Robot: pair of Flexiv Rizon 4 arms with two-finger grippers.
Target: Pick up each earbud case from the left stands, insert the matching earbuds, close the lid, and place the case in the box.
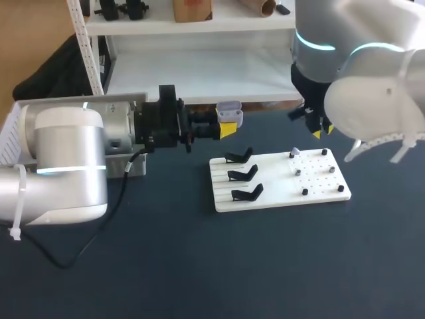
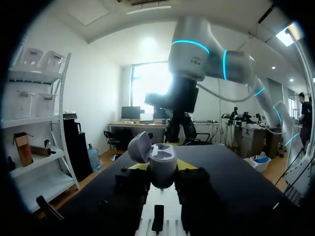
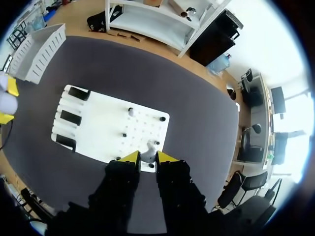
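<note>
Over the dark table (image 1: 166, 266) in the head view, my left gripper (image 1: 226, 126) hangs beyond the far left corner of the white board (image 1: 279, 199). It is pinching a grey earbud case (image 1: 230, 110) up in the air, clear of everything. Three black stands (image 1: 242, 174) line the board's left half, and one small earbud sits among pegs across its right half. My right gripper (image 1: 320, 131) hovers high near the board's right end. The white box (image 1: 12, 129) sits behind my left arm.

On the left wrist view, the earbud case (image 2: 160, 162) is clamped from two sides between the yellow tips. Its lid (image 2: 139, 147) is tipped open, the board (image 2: 170, 223) lies below it, and my right arm (image 2: 197, 49) stands ahead.

On the right wrist view, my right gripper (image 3: 148, 157) looks down on the board (image 3: 98, 123) with its fingers slightly parted, a small earbud gripped between them. One white earbud (image 3: 151, 146) stands on the board just ahead of the tips. The stands (image 3: 69, 118) are at the far end, and the box (image 3: 37, 51) sits beyond them.
</note>
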